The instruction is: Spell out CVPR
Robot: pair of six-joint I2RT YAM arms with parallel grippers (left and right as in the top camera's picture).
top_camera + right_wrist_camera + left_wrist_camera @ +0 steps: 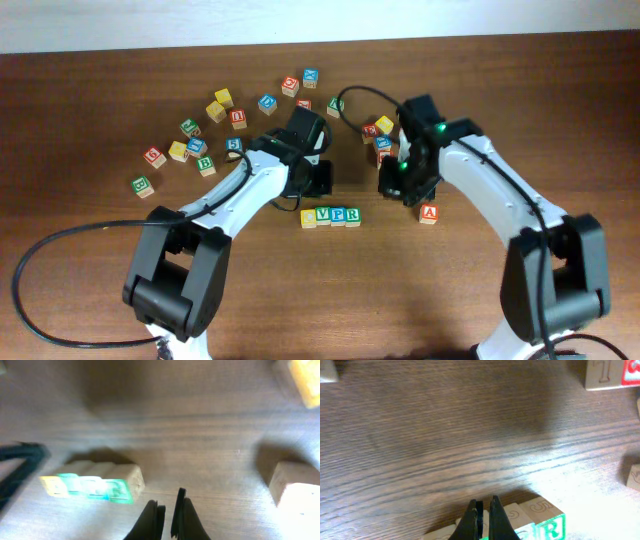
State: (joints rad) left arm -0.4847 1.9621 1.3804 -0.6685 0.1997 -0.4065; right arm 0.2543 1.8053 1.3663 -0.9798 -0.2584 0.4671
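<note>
Overhead: CVPR row lies on the worktop near the front centre, between the 2 arms. Order, reading left to right in that picture: yellow cube, V cube, P cube, R cube. The 4 sit side by side and appear to touch. The row runs slightly askew, with the yellow end a touch nearer the front edge.

Judgement: spelling looks complete, so the step in hand is a clean retreat.
- Lift both arms up first, then back. A sideways sweep could clip the row, since the left jaws hang just behind it.
- Keep both jaws closed during the move (nothing to release).
- Check the yellow face. Its letter is too faint to read here.
- Mind the A cube beside the right arm and the loose cubes behind the left arm.

Pose:
- Left arm reaches forward from the near-left base, wrist bent down. Left jaws are pressed together and hold nothing. In the left wrist view they sit over the row's back edge, with the R face at lower right.
- Right arm mirrors it from the near-right. Right jaws are also fully closed and empty, over bare wood, with the row off to their left and apart from them (view blurred).
</note>
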